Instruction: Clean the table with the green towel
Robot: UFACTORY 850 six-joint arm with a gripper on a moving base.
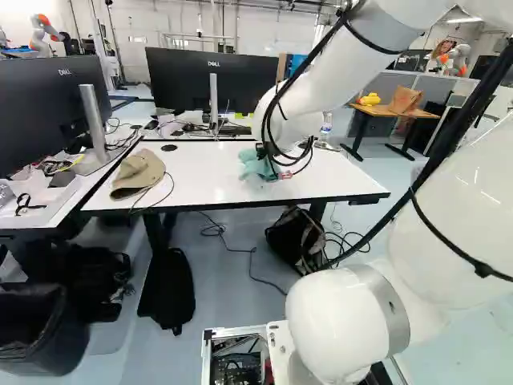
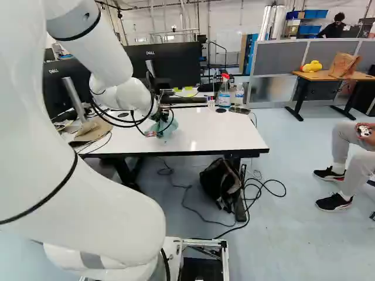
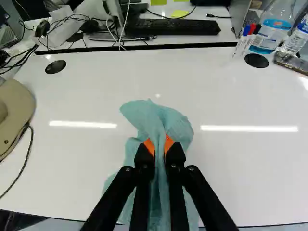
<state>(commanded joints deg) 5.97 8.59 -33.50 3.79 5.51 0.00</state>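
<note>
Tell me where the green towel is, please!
The green towel is pinched in the gripper, over the white table, right of the tan hat in the left base view.

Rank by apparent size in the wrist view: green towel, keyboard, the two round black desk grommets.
1. Green towel
2. Keyboard
3. Grommet near the tan hat and grommet beside the markers: too alike to rank.
</note>
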